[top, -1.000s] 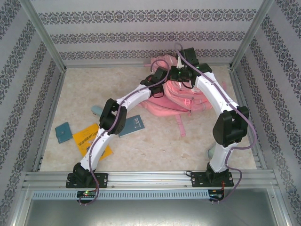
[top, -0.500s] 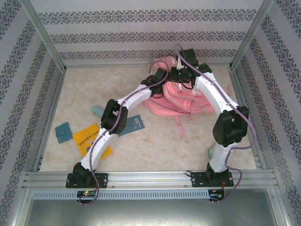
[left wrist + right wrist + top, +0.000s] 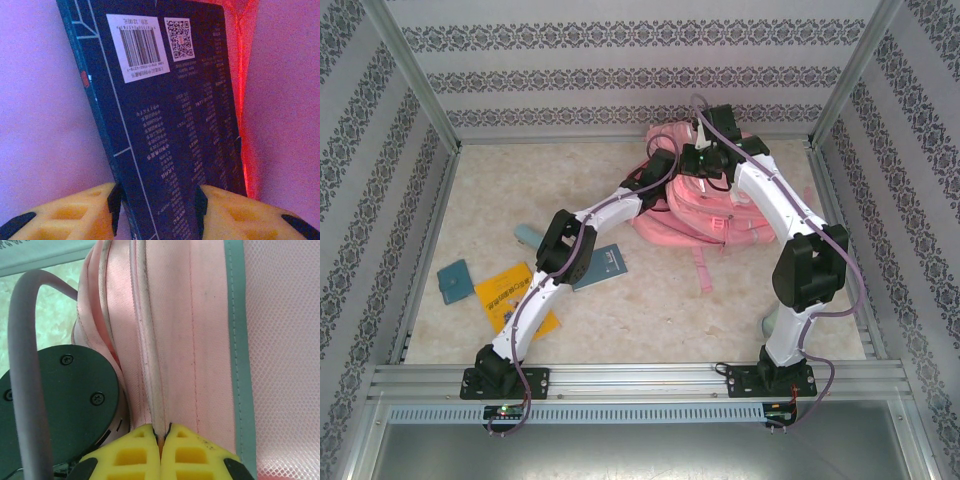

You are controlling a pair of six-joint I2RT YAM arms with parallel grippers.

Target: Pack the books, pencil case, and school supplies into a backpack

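Left wrist: left end effector (image 3: 157, 212) part open at navy book (image 3: 170, 125) between pink backpack (image 3: 190, 340) walls, right end effector (image 3: 161, 440) clamped on its seam; yellow book (image 3: 505, 292), teal book (image 3: 452, 281), blue book (image 3: 605, 266) unpacked on desk (image 3: 650, 320), so early on.

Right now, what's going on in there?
The left gripper is part open at a navy book between pink fabric walls, apparently inside the backpack. The right gripper is pinched shut on a backpack seam. A teal book, a yellow book and a blue book lie on the table.
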